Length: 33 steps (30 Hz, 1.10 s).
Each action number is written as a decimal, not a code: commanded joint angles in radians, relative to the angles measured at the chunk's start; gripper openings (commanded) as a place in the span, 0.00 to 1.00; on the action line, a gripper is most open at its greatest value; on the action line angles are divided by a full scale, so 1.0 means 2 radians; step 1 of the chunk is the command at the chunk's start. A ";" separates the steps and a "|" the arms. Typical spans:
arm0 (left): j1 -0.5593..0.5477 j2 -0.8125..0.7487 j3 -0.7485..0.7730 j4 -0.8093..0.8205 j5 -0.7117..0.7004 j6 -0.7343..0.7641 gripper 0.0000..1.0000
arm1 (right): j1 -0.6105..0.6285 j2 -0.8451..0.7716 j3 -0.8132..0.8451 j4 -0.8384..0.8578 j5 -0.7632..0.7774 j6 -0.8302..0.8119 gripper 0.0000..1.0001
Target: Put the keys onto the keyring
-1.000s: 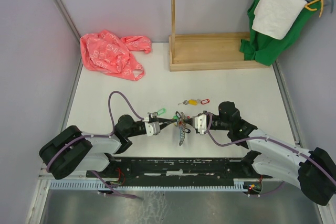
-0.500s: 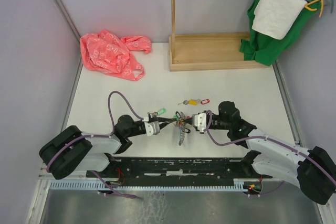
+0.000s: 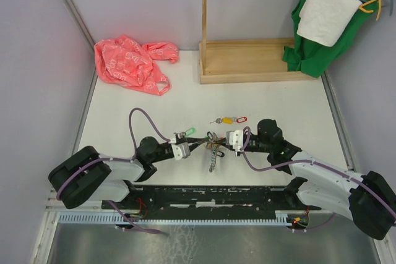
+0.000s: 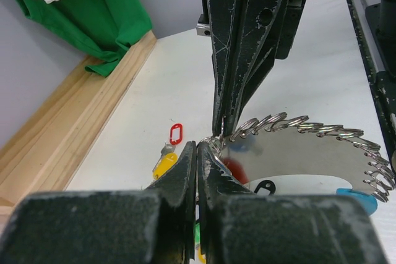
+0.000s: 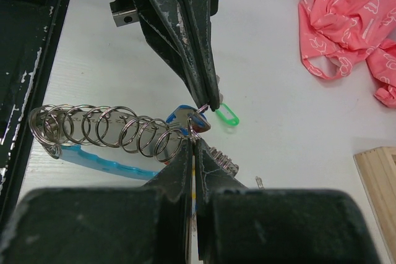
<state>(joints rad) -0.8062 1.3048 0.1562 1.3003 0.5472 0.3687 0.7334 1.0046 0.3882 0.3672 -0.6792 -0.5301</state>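
The left gripper point(image 3: 204, 144) and right gripper point(image 3: 218, 144) are both pinched shut, tip to tip, on one end of the keyring point(image 3: 213, 160), which hangs between them well to the near side of the wooden stand point(image 3: 247, 60), its coil running toward the arm bases. The loose keys point(image 3: 229, 119) lie between it and that stand, nearer the right gripper. Only the wrist views show the jaws meeting on the coil's end.

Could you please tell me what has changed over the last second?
The right gripper stayed put, holding the keyring. The left gripper hardly moved; both stay shut on it. The loose keys lie unchanged.
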 commanded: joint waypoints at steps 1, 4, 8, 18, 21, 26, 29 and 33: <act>-0.025 -0.002 0.004 0.018 -0.027 0.013 0.03 | 0.003 -0.003 0.008 0.092 -0.001 0.033 0.01; -0.050 -0.011 0.004 -0.003 -0.074 0.030 0.03 | 0.003 -0.001 0.009 0.100 0.007 0.050 0.01; -0.079 -0.026 0.001 -0.021 -0.151 0.038 0.03 | 0.004 -0.003 0.011 0.099 0.019 0.065 0.01; -0.094 -0.089 -0.005 -0.097 -0.255 0.002 0.03 | 0.003 -0.040 0.000 0.035 0.055 0.037 0.01; -0.094 -0.145 0.011 -0.203 -0.292 -0.063 0.03 | 0.003 -0.065 -0.004 0.000 0.076 0.023 0.01; -0.095 -0.201 0.065 -0.448 -0.387 -0.244 0.03 | 0.004 -0.093 -0.013 -0.023 0.099 0.010 0.01; -0.095 -0.196 0.112 -0.594 -0.444 -0.360 0.03 | 0.003 -0.097 -0.016 -0.023 0.100 0.007 0.01; -0.095 -0.150 0.166 -0.732 -0.474 -0.475 0.03 | 0.004 -0.094 -0.018 -0.019 0.097 0.004 0.01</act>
<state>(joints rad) -0.9909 0.9382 0.3820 0.2249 -0.2684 -0.2317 0.7334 0.8299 0.3450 0.2707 -0.4973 -0.5034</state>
